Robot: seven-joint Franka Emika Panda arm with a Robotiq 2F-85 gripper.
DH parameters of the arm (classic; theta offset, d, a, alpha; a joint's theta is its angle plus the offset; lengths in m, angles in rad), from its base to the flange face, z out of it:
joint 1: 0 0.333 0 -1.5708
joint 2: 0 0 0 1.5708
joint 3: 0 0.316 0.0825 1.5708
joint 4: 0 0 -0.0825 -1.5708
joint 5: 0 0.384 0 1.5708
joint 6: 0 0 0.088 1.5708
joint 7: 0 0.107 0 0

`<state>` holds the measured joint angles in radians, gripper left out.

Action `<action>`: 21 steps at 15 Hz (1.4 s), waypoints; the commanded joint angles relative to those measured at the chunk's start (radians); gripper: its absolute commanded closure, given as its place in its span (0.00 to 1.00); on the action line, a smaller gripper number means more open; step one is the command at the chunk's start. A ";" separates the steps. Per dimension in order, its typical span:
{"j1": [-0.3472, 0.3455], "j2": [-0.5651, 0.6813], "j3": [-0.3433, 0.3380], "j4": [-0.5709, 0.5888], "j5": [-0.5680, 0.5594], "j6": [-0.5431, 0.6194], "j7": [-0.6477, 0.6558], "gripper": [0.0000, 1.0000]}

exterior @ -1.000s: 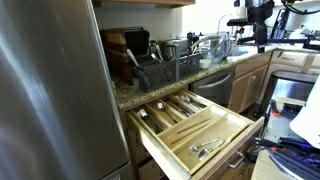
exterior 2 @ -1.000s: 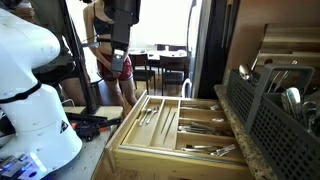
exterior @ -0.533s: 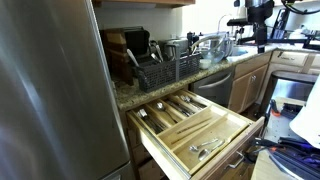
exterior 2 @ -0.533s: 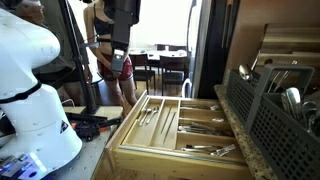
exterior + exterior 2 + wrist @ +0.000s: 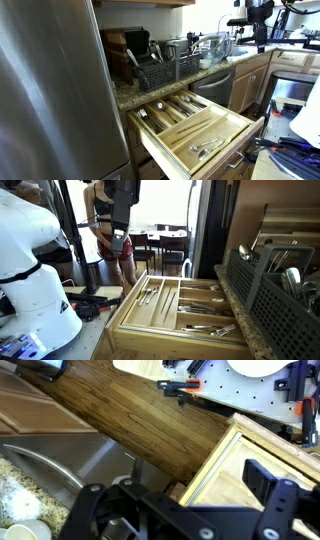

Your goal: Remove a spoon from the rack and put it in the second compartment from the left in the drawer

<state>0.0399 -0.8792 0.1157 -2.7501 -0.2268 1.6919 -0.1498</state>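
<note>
The black wire rack (image 5: 165,66) stands on the granite counter, with cutlery upright in its utensil holder (image 5: 246,258); single spoons are too small to tell apart. Below it the light-wood drawer (image 5: 236,137) is pulled out, and it also shows in the other exterior view (image 5: 128,318). The second compartment from the left (image 5: 161,112) is a long slot with silver cutlery in it. My gripper (image 5: 200,482) is open and empty. It hangs high and well away from the rack, over the wooden floor and the drawer's edge. It shows in both exterior views (image 5: 256,14) (image 5: 122,212).
A steel fridge (image 5: 50,90) fills the near side by the drawer. A clear glass bowl (image 5: 212,46) and a sink lie further along the counter. My white base (image 5: 35,280), cables on its bench top and a person (image 5: 112,240) are beyond the drawer front.
</note>
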 commanded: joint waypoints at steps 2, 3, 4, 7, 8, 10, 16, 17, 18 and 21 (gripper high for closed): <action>0.029 0.003 -0.024 0.002 -0.016 -0.006 0.018 0.00; 0.029 0.003 -0.024 0.002 -0.016 -0.006 0.018 0.00; 0.030 0.003 -0.023 0.000 -0.014 -0.005 0.020 0.00; 0.035 0.009 -0.019 0.003 -0.016 -0.001 0.024 0.00; 0.037 0.013 -0.017 0.004 -0.018 0.002 0.024 0.00; 0.040 0.018 -0.014 0.005 -0.024 0.006 0.025 0.00; 0.041 0.046 -0.015 0.013 -0.039 0.015 0.021 0.00; 0.041 0.052 -0.014 0.017 -0.045 0.017 0.021 0.00; 0.042 0.060 -0.013 0.026 -0.050 0.016 0.021 0.00; 0.047 0.080 -0.009 0.054 -0.067 0.021 0.021 0.00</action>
<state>0.0657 -0.8270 0.1114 -2.7271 -0.2619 1.7008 -0.1488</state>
